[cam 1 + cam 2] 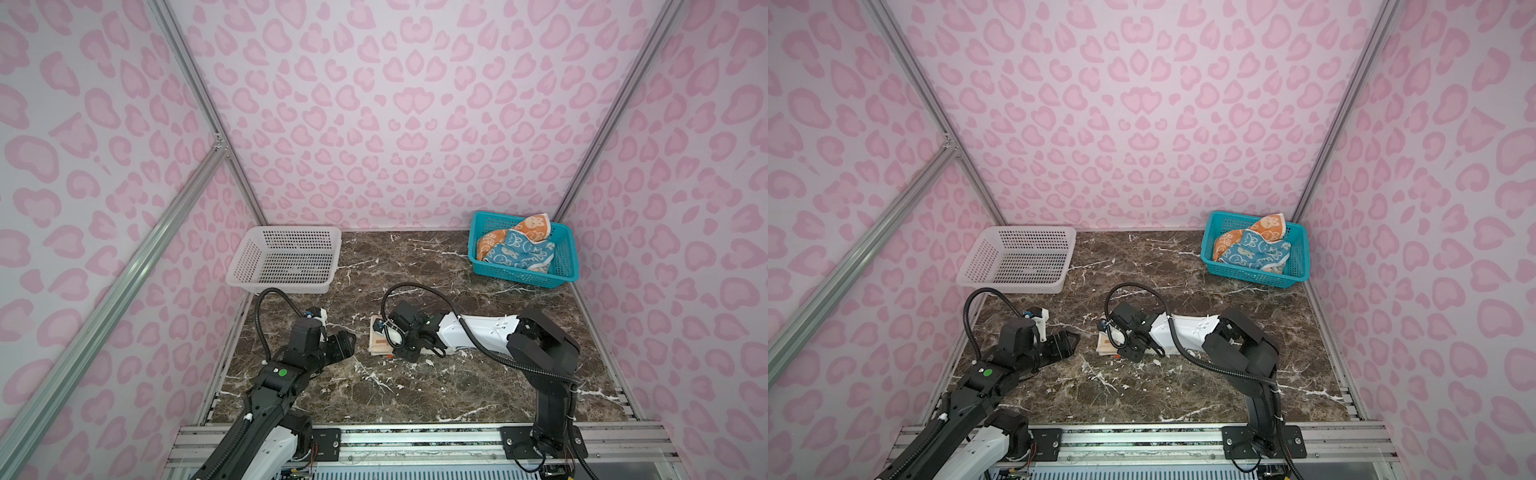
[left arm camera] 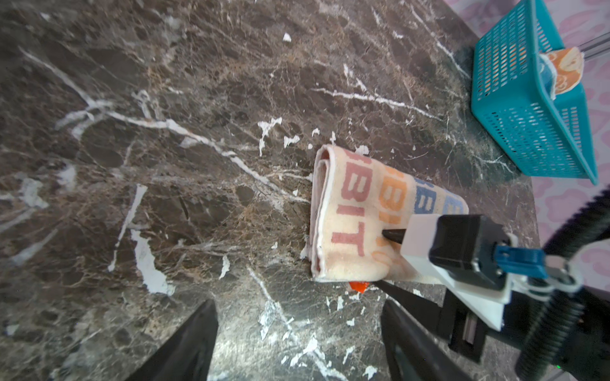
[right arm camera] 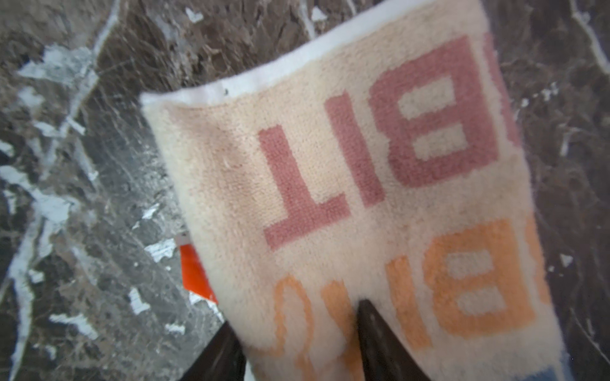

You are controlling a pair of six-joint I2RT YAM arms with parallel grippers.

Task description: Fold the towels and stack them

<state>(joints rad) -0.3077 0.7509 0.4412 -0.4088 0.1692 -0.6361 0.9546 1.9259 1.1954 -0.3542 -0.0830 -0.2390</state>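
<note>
The cream towel (image 1: 379, 343) (image 1: 1105, 344) with "RABBIT" lettering lies folded on the marble table, left of the middle. My right gripper (image 1: 395, 334) (image 3: 295, 316) is closing on its near edge. One finger (image 2: 392, 235) dents the top of the cream towel (image 2: 350, 211) (image 3: 330, 158), and the other runs under the edge. An orange tag (image 3: 194, 273) pokes out below. My left gripper (image 1: 343, 345) (image 2: 298, 303) hovers open and empty just left of the towel. The blue towel (image 1: 519, 251) and orange towel (image 1: 536, 226) lie crumpled in the teal basket (image 1: 519, 279).
A white mesh basket (image 1: 282, 286) (image 1: 1013, 286) stands empty at the back left, against the wall. The teal basket (image 1: 1254, 279) (image 2: 528, 132) sits in the back right corner. Pink patterned walls close in three sides of the table.
</note>
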